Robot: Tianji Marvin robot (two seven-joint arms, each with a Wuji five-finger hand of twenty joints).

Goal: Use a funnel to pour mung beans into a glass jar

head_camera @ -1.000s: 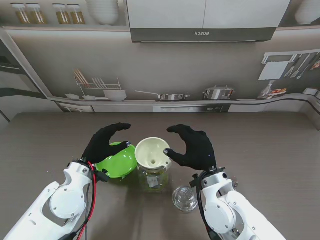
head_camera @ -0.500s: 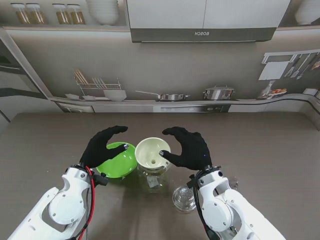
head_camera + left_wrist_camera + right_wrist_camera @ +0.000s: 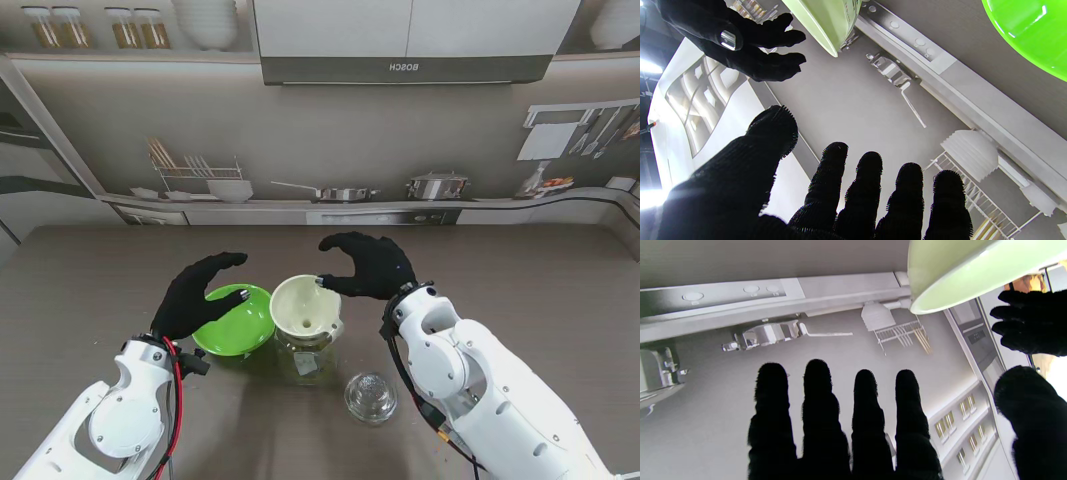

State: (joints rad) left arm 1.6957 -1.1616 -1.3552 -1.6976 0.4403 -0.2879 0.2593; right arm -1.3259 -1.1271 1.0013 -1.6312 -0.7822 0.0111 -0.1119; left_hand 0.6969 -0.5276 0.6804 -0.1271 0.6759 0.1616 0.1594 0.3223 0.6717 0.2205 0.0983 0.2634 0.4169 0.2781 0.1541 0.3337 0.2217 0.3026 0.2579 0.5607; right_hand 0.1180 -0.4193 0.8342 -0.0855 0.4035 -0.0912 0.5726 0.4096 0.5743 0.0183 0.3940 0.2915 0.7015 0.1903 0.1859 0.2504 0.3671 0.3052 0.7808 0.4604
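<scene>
I have the cream plastic funnel seated in the mouth of the clear glass jar near the middle of the worktop, and the bright green bowl just to its left, so I judge the pour itself not yet begun. My left hand hovers spread and empty over the bowl's left rim; my right hand hangs released beside the funnel's far edge. Next I need the left to grip the bowl while the right steadies the funnel.
</scene>
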